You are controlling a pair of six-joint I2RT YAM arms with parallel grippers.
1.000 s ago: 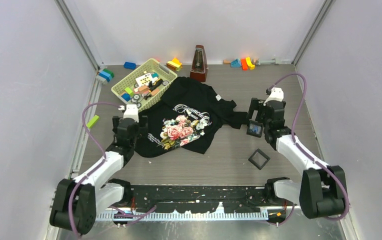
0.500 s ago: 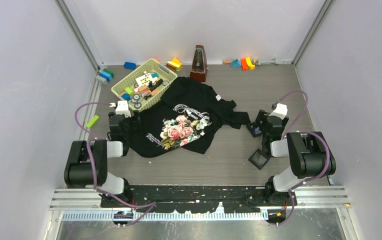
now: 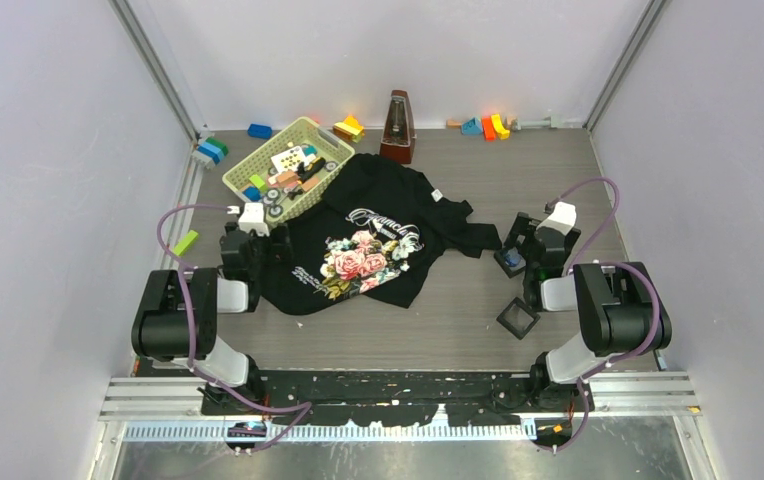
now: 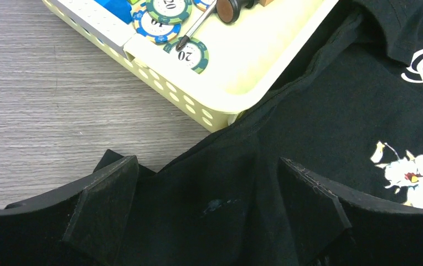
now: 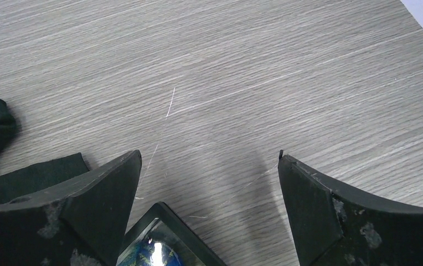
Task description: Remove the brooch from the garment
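Blue brooch (image 5: pixel 154 254) sits in a black box (image 5: pixel 184 235) (right gripper (image 5: pixel 209 157) splayed over it).

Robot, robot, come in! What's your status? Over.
Left gripper open, low over the garment. Right gripper open, at the small black box. Brooch sits in that box, off the garment. Nothing blocking.

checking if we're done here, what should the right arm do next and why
Probably lift the right tool straight up and back, open as it is. The brooch seems to lie in a small black box just under the open tool, off the shirt. So nothing looks left to grasp, and a straight retreat should avoid knocking the box.
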